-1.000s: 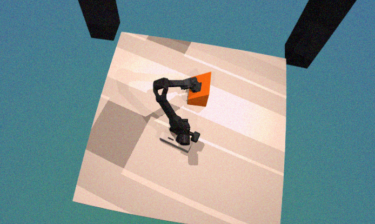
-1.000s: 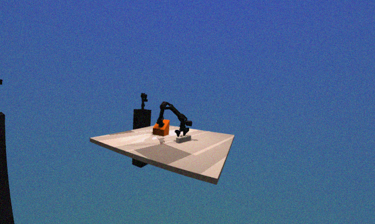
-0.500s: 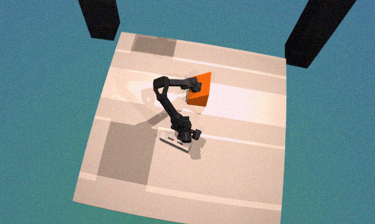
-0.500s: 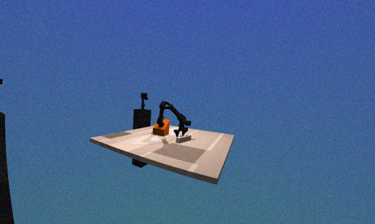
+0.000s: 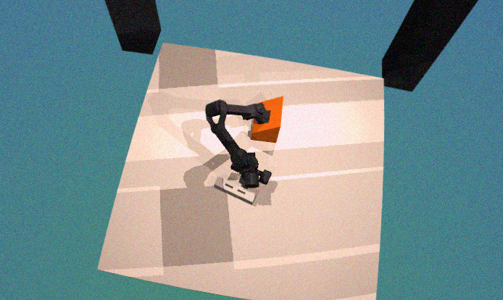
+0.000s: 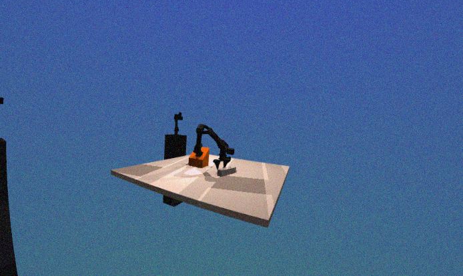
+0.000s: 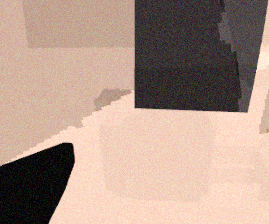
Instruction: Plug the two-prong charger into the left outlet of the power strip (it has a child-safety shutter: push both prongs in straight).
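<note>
The white power strip (image 5: pixel 234 190) (image 6: pixel 227 171) lies flat on the table, with two dark slots showing on its top. My gripper (image 5: pixel 253 180) (image 6: pixel 221 164) (image 7: pixel 173 156) is open and empty and hangs low just behind the strip, on the side toward the arm's base. In the wrist view the dark grey charger (image 7: pixel 185 36) stands upright just ahead of my fingers, apart from both fingertips. Its prongs are hidden, and I cannot tell whether they sit in an outlet. In the top and exterior views my wrist hides the charger.
The arm's base sits on an orange block (image 5: pixel 269 124) (image 6: pixel 199 158) behind the strip. Black pillars (image 5: pixel 131 17) (image 5: pixel 426 33) stand at the table's far corners; one shows in the exterior view (image 6: pixel 175 145). The pale table (image 5: pixel 304 222) (image 6: pixel 239 195) has shadow bands.
</note>
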You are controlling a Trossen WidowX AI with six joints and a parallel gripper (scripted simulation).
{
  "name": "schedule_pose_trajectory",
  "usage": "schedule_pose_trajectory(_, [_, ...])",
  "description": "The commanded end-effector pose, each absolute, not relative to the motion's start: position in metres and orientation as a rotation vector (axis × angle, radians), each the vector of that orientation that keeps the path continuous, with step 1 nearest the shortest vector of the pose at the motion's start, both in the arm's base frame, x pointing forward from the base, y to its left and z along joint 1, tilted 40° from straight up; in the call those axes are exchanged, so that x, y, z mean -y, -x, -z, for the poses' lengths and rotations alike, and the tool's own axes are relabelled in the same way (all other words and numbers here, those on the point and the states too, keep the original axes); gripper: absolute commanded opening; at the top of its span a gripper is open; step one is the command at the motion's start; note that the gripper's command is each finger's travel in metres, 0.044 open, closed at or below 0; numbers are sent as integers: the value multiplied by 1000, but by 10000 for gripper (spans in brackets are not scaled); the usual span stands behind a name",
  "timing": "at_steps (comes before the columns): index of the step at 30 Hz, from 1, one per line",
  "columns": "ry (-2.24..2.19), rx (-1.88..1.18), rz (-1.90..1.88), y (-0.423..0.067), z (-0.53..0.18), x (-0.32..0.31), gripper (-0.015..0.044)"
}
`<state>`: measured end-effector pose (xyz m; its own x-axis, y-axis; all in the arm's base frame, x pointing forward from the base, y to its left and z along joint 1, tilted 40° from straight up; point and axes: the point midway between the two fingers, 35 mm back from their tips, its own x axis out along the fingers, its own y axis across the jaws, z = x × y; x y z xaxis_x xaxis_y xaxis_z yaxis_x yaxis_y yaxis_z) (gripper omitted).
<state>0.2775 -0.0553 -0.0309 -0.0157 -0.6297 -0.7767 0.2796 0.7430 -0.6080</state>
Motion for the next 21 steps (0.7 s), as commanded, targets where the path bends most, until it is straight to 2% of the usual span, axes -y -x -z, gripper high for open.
schedule_pose_trajectory(1, [304,-1408,740,-273,31,54,440])
schedule_pose_trajectory(7, [317,-1398,740,-272,32,54,440])
schedule_pose_trajectory(15, [396,-726,735,-286,-25,10,440])
schedule_pose_trajectory(21, [388,-670,734,-284,-31,7,440])
